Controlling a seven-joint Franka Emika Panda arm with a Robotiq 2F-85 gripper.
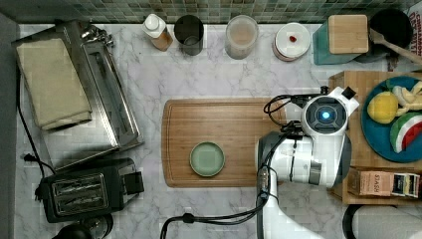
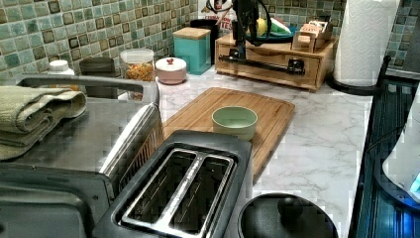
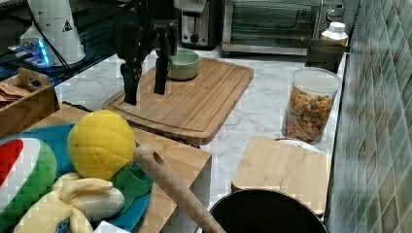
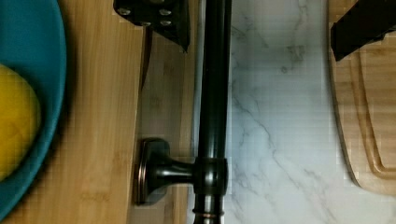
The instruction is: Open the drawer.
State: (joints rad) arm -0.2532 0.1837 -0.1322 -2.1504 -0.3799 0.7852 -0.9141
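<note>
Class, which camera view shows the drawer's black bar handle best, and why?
The wrist view: the handle runs close-up down the picture, mount post and drawer front visible. The left view shows its whole length from afar. In the top view the arm covers it.

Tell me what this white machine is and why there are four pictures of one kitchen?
It is a robot arm, and four cameras watch it at once. One looks straight down, two look from the sides, and one rides on the arm's wrist. On the marble counter lie a wooden cutting board with a green bowl, a toaster and some jars. The arm's two black fingers are spread apart, one on each side of the black handle of a wooden drawer. They hold nothing yet.
</note>
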